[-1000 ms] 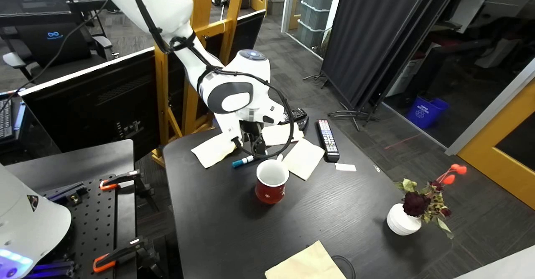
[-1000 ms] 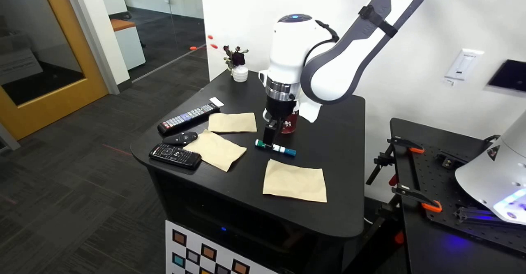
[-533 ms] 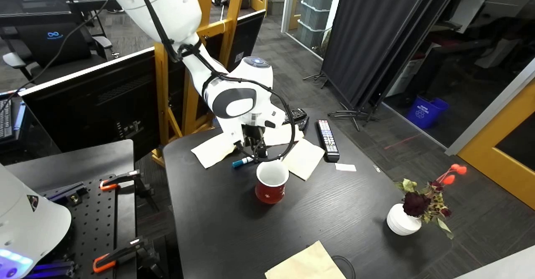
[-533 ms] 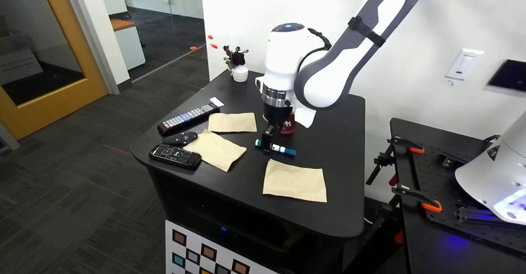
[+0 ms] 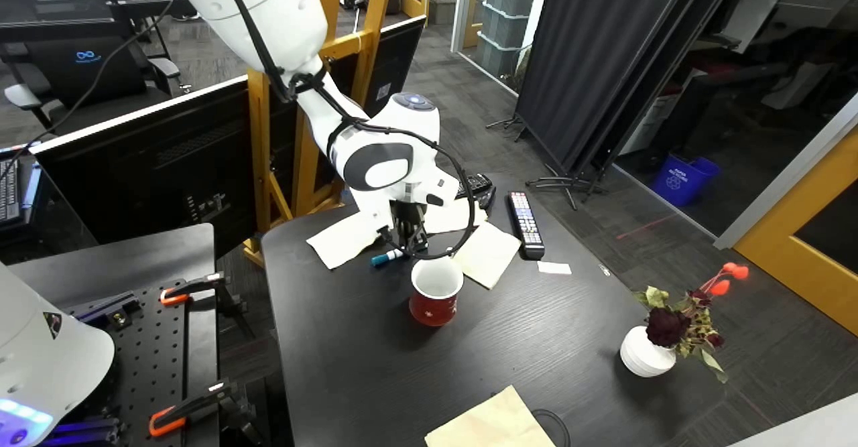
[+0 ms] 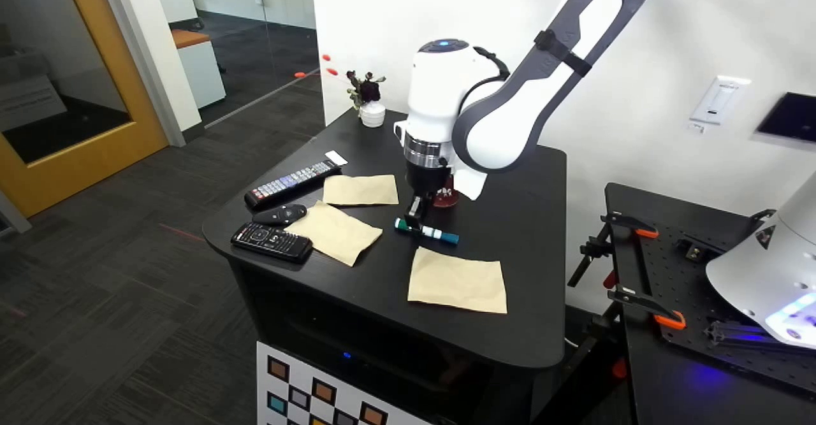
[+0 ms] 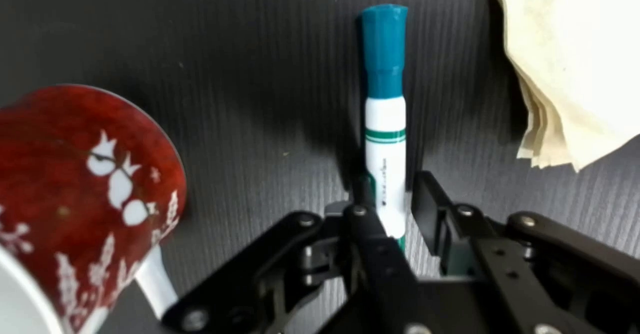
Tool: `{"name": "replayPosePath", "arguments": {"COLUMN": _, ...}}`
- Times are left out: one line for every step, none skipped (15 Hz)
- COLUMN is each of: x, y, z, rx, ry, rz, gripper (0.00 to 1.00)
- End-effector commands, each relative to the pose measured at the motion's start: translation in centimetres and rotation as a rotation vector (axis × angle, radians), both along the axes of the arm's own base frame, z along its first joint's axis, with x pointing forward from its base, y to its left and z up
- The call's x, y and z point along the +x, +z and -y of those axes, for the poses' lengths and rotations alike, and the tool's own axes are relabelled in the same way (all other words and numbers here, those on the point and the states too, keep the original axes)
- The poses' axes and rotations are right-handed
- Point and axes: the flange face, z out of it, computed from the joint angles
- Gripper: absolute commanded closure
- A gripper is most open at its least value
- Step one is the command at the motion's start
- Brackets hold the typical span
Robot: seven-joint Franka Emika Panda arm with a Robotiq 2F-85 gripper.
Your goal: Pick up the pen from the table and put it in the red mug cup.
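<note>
Wrist view: pen (image 7: 385, 118) on table (image 7: 250, 83), gripper (image 7: 391, 194) astride it, 2 fingers (image 7: 426, 199) set narrow, grip cannot be confirmed. Red mug cup (image 7: 90, 184) at gripper's 9 o'clock, tan paper (image 7: 575, 63) at 2 o'clock

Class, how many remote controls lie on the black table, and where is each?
3, along the left of the table in an exterior view: long remote farthest, small rounded remote between, rectangular remote nearest the camera. The arm may hide others.
</note>
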Motion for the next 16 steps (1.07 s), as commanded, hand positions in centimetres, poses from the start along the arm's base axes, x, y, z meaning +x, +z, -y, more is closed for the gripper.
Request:
{"name": "replayPosePath", "arguments": {"x": 0.4, "y": 0.5, "z": -0.1, "rx": 0.018, "ry": -0.003, "rz": -0.011, "gripper": 0.99}}
{"name": "replayPosePath", "arguments": {"x": 0.3, "y": 0.8, "z": -0.1, "rx": 0.022, "ry": -0.012, "rz": -0.01, "gripper": 0.96}}
{"name": "replayPosePath", "arguments": {"x": 0.2, "y": 1.2, "z": -0.2, "rx": 0.027, "ry": -0.022, "rz": -0.008, "gripper": 0.95}}
{"name": "replayPosePath", "arguments": {"x": 0.1, "y": 1.8, "z": -0.3, "rx": 0.031, "ry": -0.034, "rz": 0.0, "gripper": 0.95}}
{"name": "replayPosePath", "arguments": {"x": 0.0, "y": 2.3, "z": -0.5, "rx": 0.035, "ry": -0.043, "rz": 0.004, "gripper": 0.95}}
{"name": "replayPosePath", "arguments": {"x": -0.1, "y": 3.2, "z": -0.7, "rx": 0.036, "ry": -0.056, "rz": 0.012, "gripper": 0.95}}
{"name": "replayPosePath", "arguments": {"x": -0.2, "y": 4.1, "z": -0.9, "rx": 0.036, "ry": -0.064, "rz": 0.021, "gripper": 0.95}}
{"name": "replayPosePath", "arguments": {"x": -0.3, "y": 5.1, "z": -1.2, "rx": 0.035, "ry": -0.067, "rz": 0.032, "gripper": 0.95}}
{"name": "replayPosePath", "arguments": {"x": -0.4, "y": 6.1, "z": -1.3, "rx": 0.03, "ry": -0.075, "rz": 0.042, "gripper": 0.95}}
{"name": "replayPosePath", "arguments": {"x": -0.5, "y": 7.3, "z": -1.6, "rx": 0.026, "ry": -0.08, "rz": 0.053, "gripper": 0.95}}
{"name": "replayPosePath", "arguments": {"x": -0.7, "y": 8.4, "z": -2.0, "rx": 0.024, "ry": -0.084, "rz": 0.062, "gripper": 0.95}}
{"name": "replayPosePath", "arguments": {"x": -0.9, "y": 9.6, "z": -2.3, "rx": 0.02, "ry": -0.091, "rz": 0.067, "gripper": 0.95}}
{"name": "replayPosePath", "arguments": {"x": -1.2, "y": 10.8, "z": -2.7, "rx": 0.017, "ry": -0.09, "rz": 0.072, "gripper": 0.95}}
{"name": "replayPosePath", "arguments": {"x": -1.5, "y": 12.0, "z": -3.1, "rx": 0.017, "ry": -0.097, "rz": 0.087, "gripper": 0.95}}
{"name": "replayPosePath", "arguments": {"x": -1.7, "y": 13.1, "z": -3.4, "rx": 0.015, "ry": -0.096, "rz": 0.099, "gripper": 0.95}}
{"name": "replayPosePath", "arguments": {"x": -2.1, "y": 14.3, "z": -3.8, "rx": 0.008, "ry": -0.101, "rz": 0.109, "gripper": 0.95}}
